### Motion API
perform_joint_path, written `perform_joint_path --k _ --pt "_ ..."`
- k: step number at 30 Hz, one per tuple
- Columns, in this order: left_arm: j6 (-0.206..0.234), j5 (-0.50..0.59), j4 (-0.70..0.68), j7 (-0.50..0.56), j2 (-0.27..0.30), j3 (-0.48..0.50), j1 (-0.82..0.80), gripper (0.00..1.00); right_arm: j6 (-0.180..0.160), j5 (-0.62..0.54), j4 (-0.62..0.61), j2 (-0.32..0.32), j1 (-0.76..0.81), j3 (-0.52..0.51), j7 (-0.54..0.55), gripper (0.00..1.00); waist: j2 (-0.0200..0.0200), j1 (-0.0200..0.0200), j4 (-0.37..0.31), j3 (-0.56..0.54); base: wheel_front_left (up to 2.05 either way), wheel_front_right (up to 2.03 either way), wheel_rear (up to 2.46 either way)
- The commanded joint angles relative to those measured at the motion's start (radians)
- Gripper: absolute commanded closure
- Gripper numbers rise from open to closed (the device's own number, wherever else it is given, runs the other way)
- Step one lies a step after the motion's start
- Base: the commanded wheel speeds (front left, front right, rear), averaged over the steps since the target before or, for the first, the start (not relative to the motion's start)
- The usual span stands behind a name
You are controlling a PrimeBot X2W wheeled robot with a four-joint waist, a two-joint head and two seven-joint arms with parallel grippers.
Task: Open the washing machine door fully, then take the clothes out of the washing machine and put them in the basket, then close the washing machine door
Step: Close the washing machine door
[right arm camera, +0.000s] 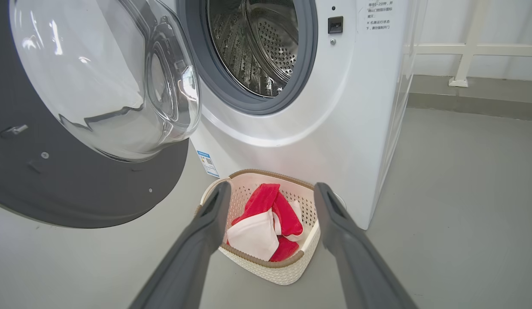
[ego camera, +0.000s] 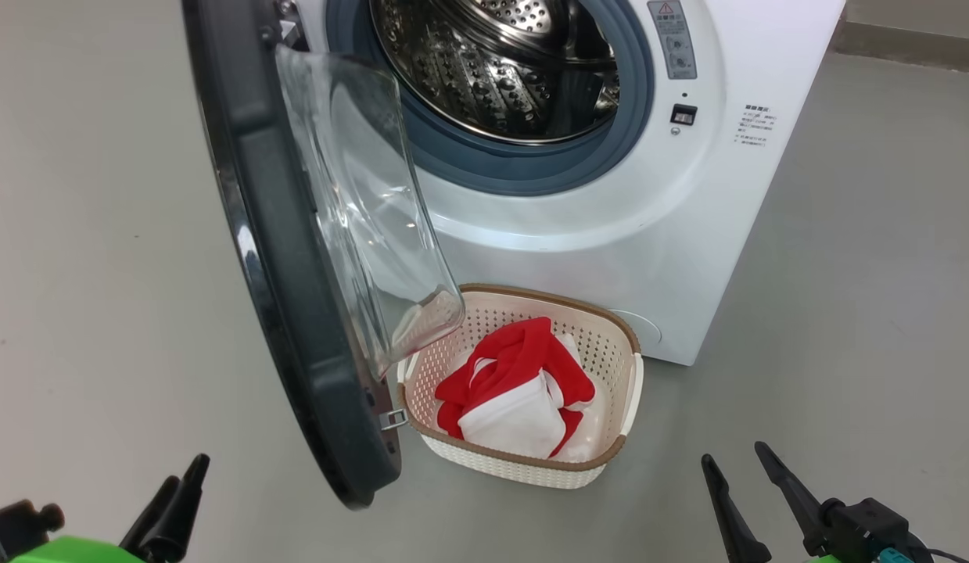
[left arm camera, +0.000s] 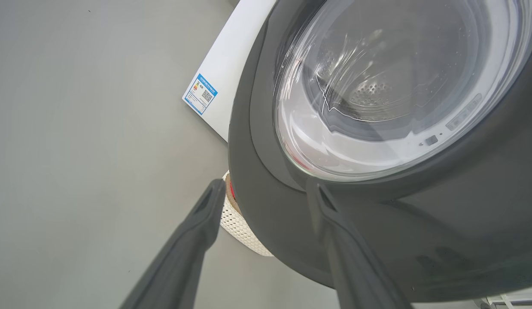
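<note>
Now the washing machine (ego camera: 609,234) stands with its drum (ego camera: 500,70) looking empty, so unloading seems done and closing is the step in hand. Its door (ego camera: 288,297) hangs wide open on the robot's left, the glass bowl jutting over the basket's back left corner. The basket (ego camera: 609,344) sits on the floor (ego camera: 844,313) against the machine's front, with the red and white clothes (ego camera: 523,383) heaped inside. The left gripper (ego camera: 179,489) is spread and empty, close to the door's dark outer rim. The right gripper (ego camera: 734,455) is also spread and empty, well apart from everything. Next, I judge, the left gripper must press the rim and swing the door shut.
</note>
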Motion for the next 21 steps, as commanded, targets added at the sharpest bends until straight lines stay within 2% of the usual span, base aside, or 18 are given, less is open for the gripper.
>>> perform_joint_path --k 1,8,13,21 --pt "-0.006 0.012 -0.009 -0.018 0.033 0.034 -0.020 0.00 0.006 0.001 -0.021 -0.012 -0.024 0.019 -0.006 0.00 0.0000 0.0000 -0.001 0.001 0.00 0.00 0.00" --pt "-0.006 0.049 0.032 -0.087 0.012 0.009 -0.010 0.00 0.006 -0.001 -0.021 -0.010 -0.026 0.014 -0.006 0.00 0.0000 0.0000 -0.005 0.003 0.00 0.00 0.00" --pt "-0.006 0.114 0.064 -0.108 -0.016 0.027 -0.012 0.00 0.006 -0.002 -0.022 -0.010 -0.028 0.013 -0.006 0.00 0.0000 0.0000 -0.008 0.002 0.00 0.00 0.00" --pt "-0.006 0.387 0.046 -0.110 -0.139 0.246 0.023 0.00 0.006 -0.002 -0.025 -0.013 -0.037 0.009 -0.006 0.00 0.0000 0.0000 -0.011 0.005 0.00 0.00 0.00"
